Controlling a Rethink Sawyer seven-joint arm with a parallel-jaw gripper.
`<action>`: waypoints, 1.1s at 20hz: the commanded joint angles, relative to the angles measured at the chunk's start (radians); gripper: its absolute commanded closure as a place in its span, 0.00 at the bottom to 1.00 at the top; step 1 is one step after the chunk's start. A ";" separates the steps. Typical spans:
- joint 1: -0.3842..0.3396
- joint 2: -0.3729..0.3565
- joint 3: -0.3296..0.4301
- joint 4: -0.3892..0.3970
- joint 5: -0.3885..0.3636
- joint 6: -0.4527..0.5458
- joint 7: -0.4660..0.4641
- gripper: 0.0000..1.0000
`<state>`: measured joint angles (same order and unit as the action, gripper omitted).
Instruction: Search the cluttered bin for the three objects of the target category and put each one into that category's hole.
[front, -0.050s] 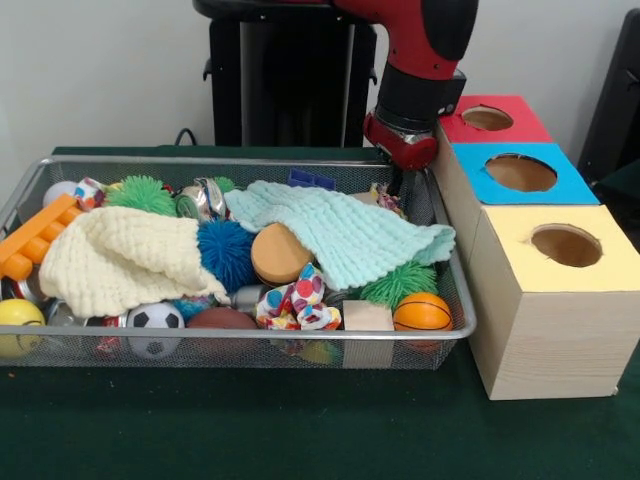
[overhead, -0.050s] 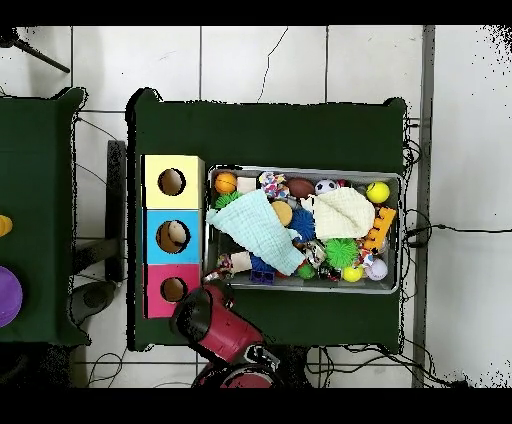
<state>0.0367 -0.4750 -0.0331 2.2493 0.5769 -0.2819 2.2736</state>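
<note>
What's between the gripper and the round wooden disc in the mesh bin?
The mint-green knitted cloth lies spread between the gripper and the round wooden disc, with its edge draped over the disc's top right.

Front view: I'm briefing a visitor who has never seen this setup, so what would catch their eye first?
Probably the wire mesh bin heaped with toys, with a cream knitted cloth at its left and a mint knitted cloth draped across its right. Next, the row of three wooden boxes topped red, blue and yellow, each with a round hole, just right of the bin. The red and black arm comes down into the bin's far right corner.
</note>
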 joint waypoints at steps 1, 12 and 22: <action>0.021 -0.030 -0.072 -0.109 0.013 -0.056 0.118 1.00; 0.068 -0.102 -0.090 -0.149 0.001 0.051 0.089 1.00; 0.052 -0.112 -0.072 -0.165 -0.095 0.000 0.091 1.00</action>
<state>0.1038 -0.5029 -0.1128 2.2379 0.5127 -0.2445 2.2736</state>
